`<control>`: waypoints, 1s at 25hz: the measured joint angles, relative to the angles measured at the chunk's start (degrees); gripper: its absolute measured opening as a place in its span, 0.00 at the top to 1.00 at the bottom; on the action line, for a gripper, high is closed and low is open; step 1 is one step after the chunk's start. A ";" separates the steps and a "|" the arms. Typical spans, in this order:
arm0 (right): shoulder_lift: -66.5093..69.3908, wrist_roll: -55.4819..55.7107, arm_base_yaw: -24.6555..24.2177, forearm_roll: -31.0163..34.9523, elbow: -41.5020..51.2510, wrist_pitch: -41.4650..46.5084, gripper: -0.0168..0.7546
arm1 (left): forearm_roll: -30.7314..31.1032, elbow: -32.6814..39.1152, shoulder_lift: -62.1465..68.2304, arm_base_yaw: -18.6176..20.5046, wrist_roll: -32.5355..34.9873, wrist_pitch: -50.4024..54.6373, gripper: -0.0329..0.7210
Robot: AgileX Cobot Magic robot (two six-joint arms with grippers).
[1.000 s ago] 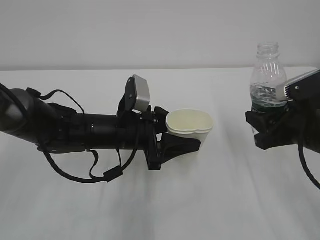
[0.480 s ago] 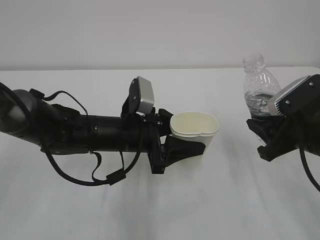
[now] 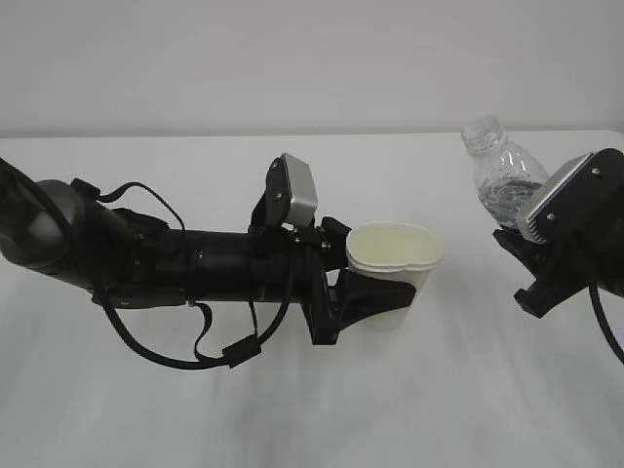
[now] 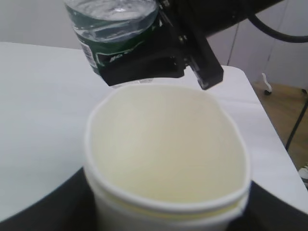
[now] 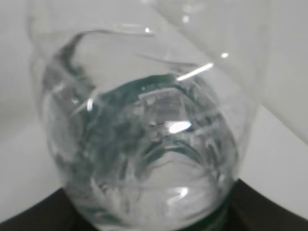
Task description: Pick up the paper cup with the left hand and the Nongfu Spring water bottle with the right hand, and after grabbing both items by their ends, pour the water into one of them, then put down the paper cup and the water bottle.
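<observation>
My left gripper (image 3: 375, 292) clamps the cup (image 3: 393, 255) upright as a target; my right gripper (image 3: 531, 258) pinches the bottle (image 3: 499, 178), tilted cupward to pour.

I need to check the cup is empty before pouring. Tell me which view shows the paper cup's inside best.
The left wrist view: it looks straight into the paper cup, whose inside looks dry and empty. The exterior view shows the cup from the side in the left gripper, interior only partly visible. The right wrist view shows none of it.

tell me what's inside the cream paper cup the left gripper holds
The cream paper cup shows only bare inner walls, no water visible; its very bottom is hidden from view.
</observation>
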 joint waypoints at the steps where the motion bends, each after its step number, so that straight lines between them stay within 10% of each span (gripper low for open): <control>1: 0.00 -1.67 0.00 0.00 0.00 -0.11 0.48 | -1.09 0.00 0.00 0.00 0.00 0.00 0.37; 25: 0.00 -15.28 0.00 5.04 0.00 -3.18 0.48 | -4.33 -2.44 4.45 0.00 3.78 -3.24 0.38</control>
